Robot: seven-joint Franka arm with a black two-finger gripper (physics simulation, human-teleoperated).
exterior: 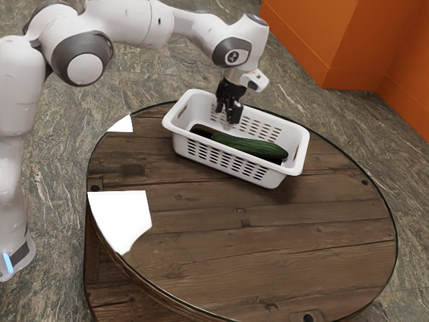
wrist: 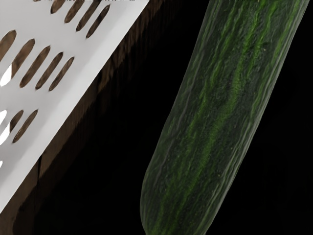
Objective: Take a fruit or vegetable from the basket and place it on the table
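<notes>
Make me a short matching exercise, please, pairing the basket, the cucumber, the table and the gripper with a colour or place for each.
1. Basket
2. Cucumber
3. Table
4. Gripper

A. Black, at the arm's end
B. Brown, with wood grain
C. White, with slotted walls
D. Dark green, lying in the basket

Pairs: 1-C, 2-D, 3-B, 4-A

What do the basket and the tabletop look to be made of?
Basket: probably moulded plastic, white and smooth with a soft sheen, its thin walls pierced by neat rows of slots. Tabletop: likely wood, dark brown and fairly dull, with plank seams, grain and knots; a printed laminate remains possible.
</notes>
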